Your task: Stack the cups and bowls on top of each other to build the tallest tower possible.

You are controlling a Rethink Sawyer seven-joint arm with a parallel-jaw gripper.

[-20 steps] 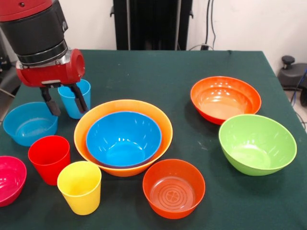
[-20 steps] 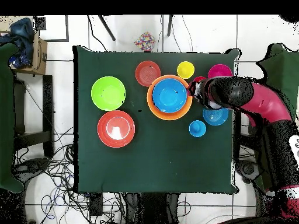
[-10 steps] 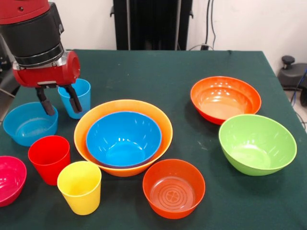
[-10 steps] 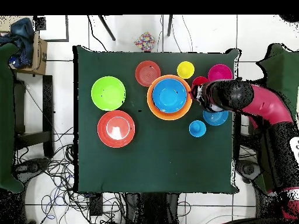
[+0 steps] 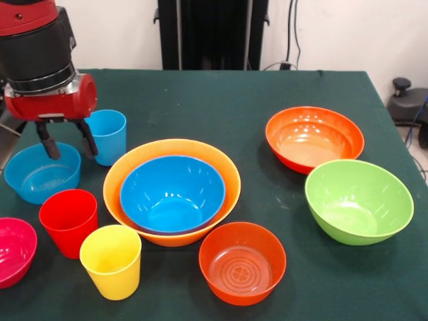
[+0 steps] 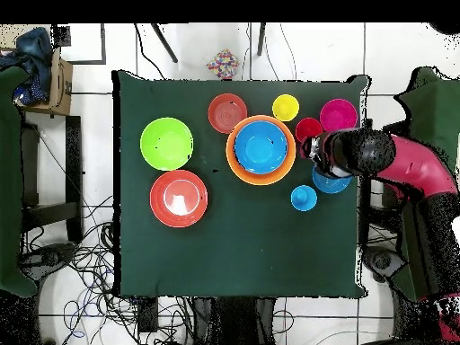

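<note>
In the front view, the gripper point(image 5: 65, 140) is being held above the small light blue bowl point(image 5: 41, 173) at the table's left side, its two black fingers point(image 5: 45, 139) spread apart and clamped on nothing. The light blue cup point(image 5: 108, 136) is standing upright just right of the fingers, apart from them. The tower so far is being formed by the blue bowl point(image 5: 172, 193) nested inside the largest pale orange bowl point(image 5: 221, 167) at the middle of the green table point(image 5: 221, 93). Nearer, to the left, the red cup point(image 5: 69, 221) and the yellow cup point(image 5: 112, 261) are standing upright side by side, and the magenta-pink bowl point(image 5: 13, 250) is being cut by the left edge. One red-orange bowl point(image 5: 242, 263) is lying near, just right of the tower; the other point(image 5: 314, 138) is lying farther right, with the lime green bowl point(image 5: 358, 200) just in front of it. In the overhead view, the arm point(image 6: 395, 162) is covering part of the small light blue bowl.
</note>
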